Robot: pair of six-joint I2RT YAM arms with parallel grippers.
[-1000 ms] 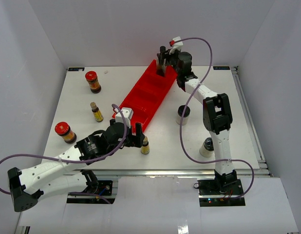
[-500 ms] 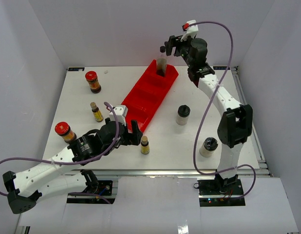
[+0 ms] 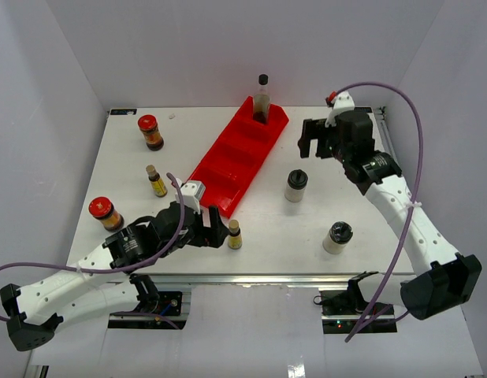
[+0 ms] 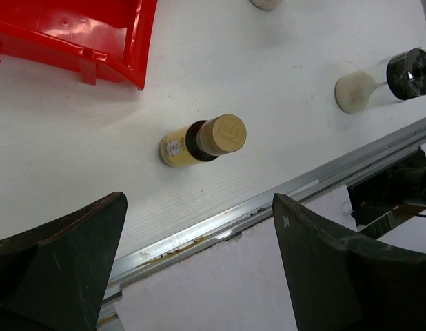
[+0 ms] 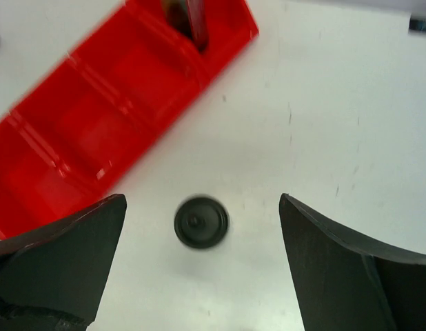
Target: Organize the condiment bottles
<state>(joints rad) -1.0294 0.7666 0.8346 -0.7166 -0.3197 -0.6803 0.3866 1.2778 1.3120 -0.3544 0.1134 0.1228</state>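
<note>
- The white surface [image 3: 259, 228] is where most of the job sits. Six bottles stand loose on it, so the sorting looks to be in its early stretch.
- The long red tray [image 3: 232, 157] lies slantwise across the middle. The tall clear bottle [image 3: 262, 101] stands upright in its far end compartment, the only bottle seen in the tray.
- The right gripper [image 3: 316, 144] hangs in the air off the tray's far end. Its fingers are spread wide, holding nothing and touching nothing.
- Its wrist view looks straight down on a black-capped shaker [image 3: 295, 186], which reads as its likely next pick.
- The left gripper [image 3: 217, 231] hangs well above the table near the front edge, fingers wide apart too, and empty.
- The slim yellow-labelled bottle [image 4: 203, 140] stands below the left gripper, ahead of the fingers and not yet between them.
- Next move, as a judgement: the left one stays about where it is, open, while the right one goes down to the black-capped shaker and closes on it. It then carries the shaker upright to a free compartment.
- On the left side stand a red-lidded jar [image 3: 150, 131] at the far end and a second red-lidded jar [image 3: 105, 213] nearer the front.
- A second yellow-labelled bottle [image 3: 156, 181] stands between those jars, and a second shaker [image 3: 336, 237] stands near the front right.
</note>
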